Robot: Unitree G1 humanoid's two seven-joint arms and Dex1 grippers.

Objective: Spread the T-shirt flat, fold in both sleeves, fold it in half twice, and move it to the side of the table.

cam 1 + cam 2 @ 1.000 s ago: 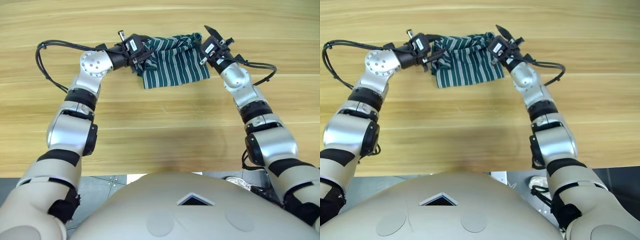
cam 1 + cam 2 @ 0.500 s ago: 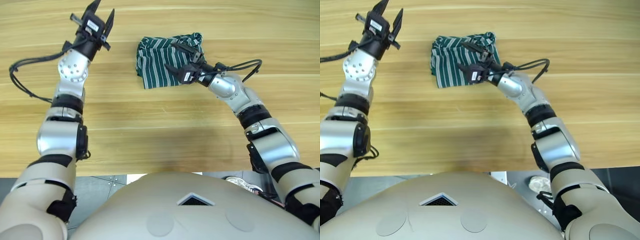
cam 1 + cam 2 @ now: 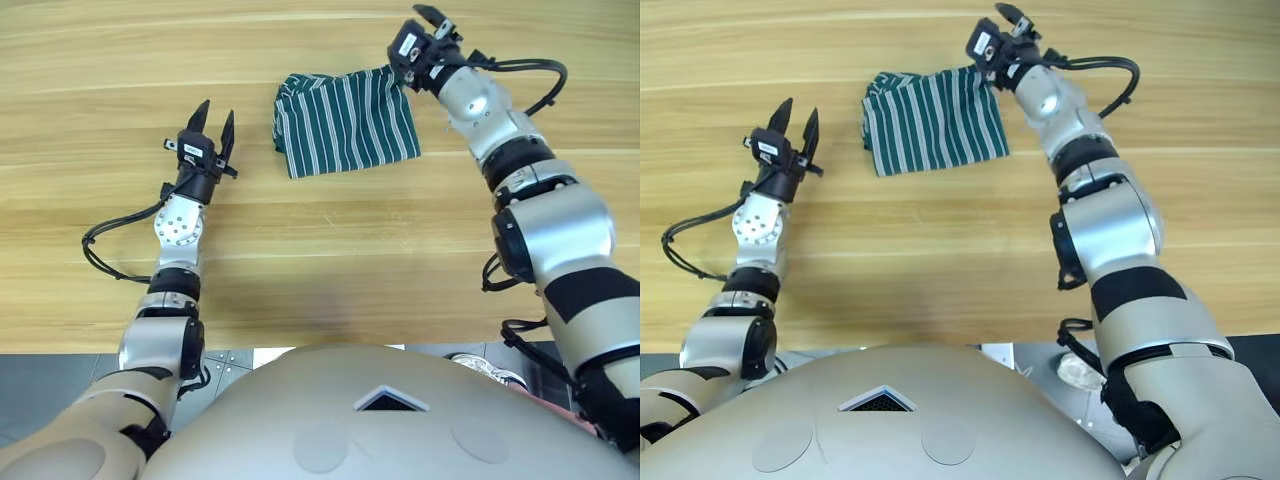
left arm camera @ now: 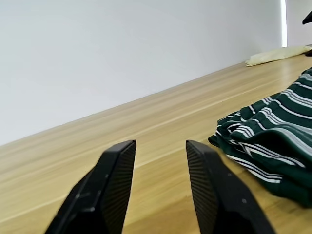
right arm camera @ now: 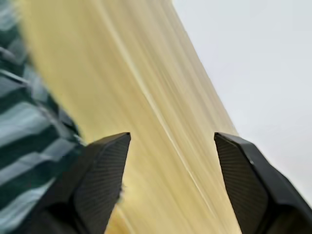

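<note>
The T-shirt [image 3: 345, 122], dark green with white stripes, lies folded into a rough square on the far middle of the wooden table [image 3: 300, 260]. My left gripper [image 3: 216, 112] is open just above the table, to the left of the shirt and apart from it. The left wrist view has its fingers [image 4: 117, 180] spread, with the shirt [image 4: 273, 141] beyond them. My right gripper [image 3: 436, 18] is open at the shirt's far right corner, pointing away over the table. Its wrist view shows striped cloth [image 5: 29, 141] beside one finger [image 5: 102, 175], and nothing between the two.
The table's front edge [image 3: 300, 345] runs just ahead of my body, with grey floor below it. Bare wood lies left, right and in front of the shirt. A pale flat object [image 4: 273, 54] lies at the table's far end by a white wall.
The left gripper has left the shirt's side. The left arm swung out to the far left, then back nearer. The right gripper reached over the shirt, then moved to its far right corner.
</note>
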